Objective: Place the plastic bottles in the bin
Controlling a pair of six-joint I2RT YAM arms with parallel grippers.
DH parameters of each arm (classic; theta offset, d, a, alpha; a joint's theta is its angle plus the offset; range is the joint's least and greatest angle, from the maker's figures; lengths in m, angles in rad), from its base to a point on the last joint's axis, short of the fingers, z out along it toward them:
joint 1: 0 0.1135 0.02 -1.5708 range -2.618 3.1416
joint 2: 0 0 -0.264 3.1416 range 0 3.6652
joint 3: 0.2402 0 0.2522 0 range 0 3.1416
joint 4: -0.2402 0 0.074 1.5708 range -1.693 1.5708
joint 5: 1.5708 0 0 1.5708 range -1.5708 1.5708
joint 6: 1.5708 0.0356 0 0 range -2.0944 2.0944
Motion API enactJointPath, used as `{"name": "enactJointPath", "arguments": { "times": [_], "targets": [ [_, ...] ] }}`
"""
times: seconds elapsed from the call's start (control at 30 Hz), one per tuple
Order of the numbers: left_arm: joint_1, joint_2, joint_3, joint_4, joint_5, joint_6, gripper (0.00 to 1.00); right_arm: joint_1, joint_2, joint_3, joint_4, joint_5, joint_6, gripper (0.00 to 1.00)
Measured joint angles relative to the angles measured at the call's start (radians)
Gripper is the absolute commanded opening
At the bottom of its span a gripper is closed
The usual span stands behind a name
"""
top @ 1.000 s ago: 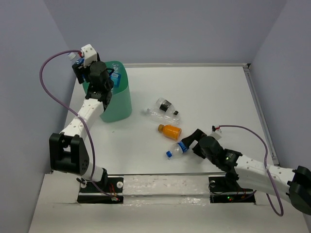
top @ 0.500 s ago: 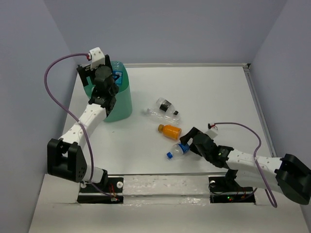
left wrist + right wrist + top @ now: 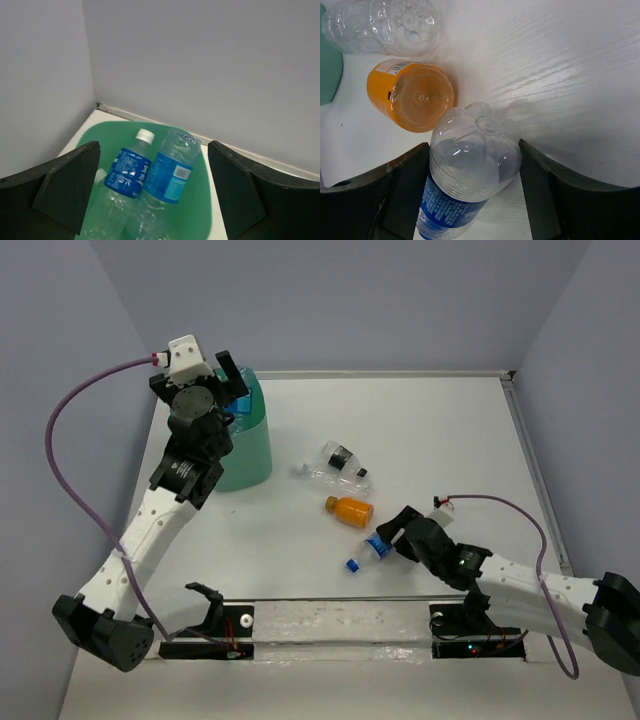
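The mint-green bin [image 3: 247,453] stands at the back left. My left gripper [image 3: 226,381] hangs open and empty over its rim. In the left wrist view the gripper [image 3: 154,165] looks down into the bin [image 3: 197,200], where two clear bottles with blue labels [image 3: 170,175] lie. My right gripper [image 3: 386,538] is shut on the base end of a clear blue-label bottle [image 3: 366,551] lying on the table; in the right wrist view the fingers [image 3: 407,175] press both sides of that bottle [image 3: 470,165]. An orange bottle [image 3: 349,510] lies just beyond it.
A clear bottle with a black label [image 3: 341,460] and a crushed clear bottle [image 3: 322,477] lie mid-table behind the orange one [image 3: 415,97]. The clear bottle's base [image 3: 385,22] shows in the right wrist view. Walls close the left, back and right sides.
My left arm rose and lifted its gripper higher over the bin's rim. My right gripper closed in round the blue-label bottle, which shifted slightly.
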Motion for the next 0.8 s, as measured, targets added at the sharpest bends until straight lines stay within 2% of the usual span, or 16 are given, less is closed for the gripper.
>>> {"name": "enactJointPath", "arguments": {
  "times": [0.1, 0.3, 0.4, 0.5, 0.63, 0.8],
  "targets": [
    [0.0, -0.116, -0.013, -0.104, 0.111, -0.086, 0.99, 0.0, -0.057, -0.002, -0.039, -0.01, -0.016, 0.53],
    [0.0, -0.32, -0.107, -0.212, 0.251, -0.192, 0.99, 0.0, -0.184, 0.023, -0.169, -0.062, -0.103, 0.49],
    [0.0, -0.409, -0.185, -0.254, 0.294, -0.23, 0.99, 0.0, -0.241, 0.08, -0.224, -0.091, -0.161, 0.49],
    [0.0, -0.525, -0.288, -0.302, 0.326, -0.273, 0.99, 0.0, -0.24, 0.209, -0.242, -0.114, -0.248, 0.49],
    [0.0, -0.646, -0.359, -0.357, 0.335, -0.312, 0.99, 0.0, -0.097, 0.475, -0.199, -0.134, -0.402, 0.49],
    [0.0, -0.744, -0.363, -0.383, 0.307, -0.332, 0.99, 0.0, 0.254, 0.861, -0.042, -0.132, -0.674, 0.48]
  ]
}}
